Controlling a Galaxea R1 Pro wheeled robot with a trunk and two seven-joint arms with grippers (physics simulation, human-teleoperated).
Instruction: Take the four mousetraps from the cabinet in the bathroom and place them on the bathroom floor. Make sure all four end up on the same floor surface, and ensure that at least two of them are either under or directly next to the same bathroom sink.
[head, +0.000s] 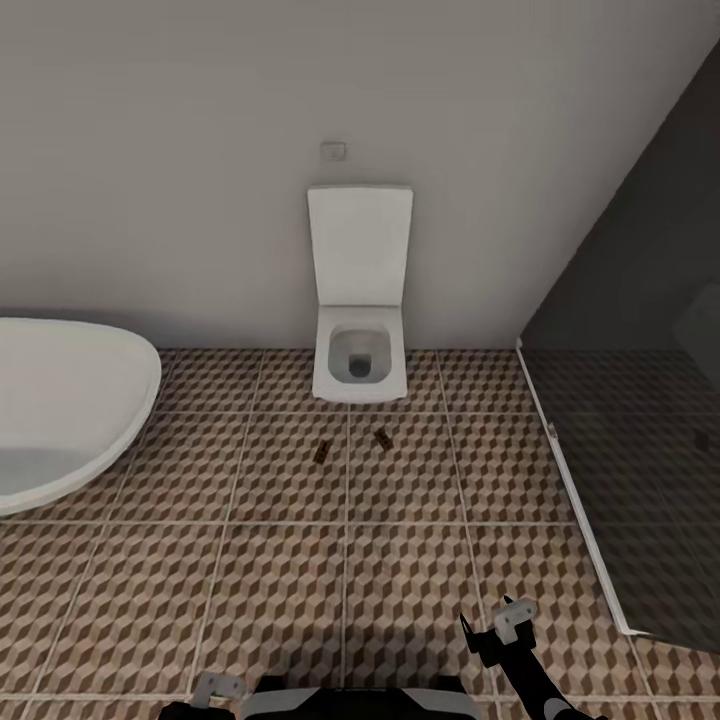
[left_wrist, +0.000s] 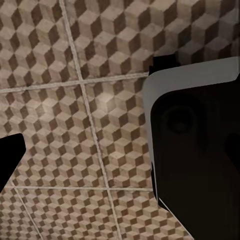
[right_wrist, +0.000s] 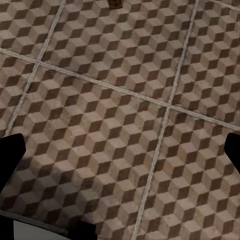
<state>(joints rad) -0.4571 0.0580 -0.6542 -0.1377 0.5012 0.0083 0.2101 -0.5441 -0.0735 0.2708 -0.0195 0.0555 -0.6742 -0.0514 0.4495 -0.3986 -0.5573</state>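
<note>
1. Mousetraps first: two small flat brown wooden mousetraps, one (head: 321, 453) and another (head: 382, 439), lie on the cube-patterned brown, beige and white tiled bathroom floor (head: 250, 590), just in front of the white square toilet (head: 358, 360).
2. We judge the risk plain: no sink shows near them, so these two may fail the sink condition.
3. Our right tool (head: 492, 630) hangs spread and empty above the tiles; the left tool (head: 215, 690) peeks in low, and we cannot tell its state.
4. Open floor lies ahead; the rounded white bathtub (head: 60, 410) crowds our left, the dark glass shower panel (head: 630, 440) our right. A careless turn could clip either.
</note>
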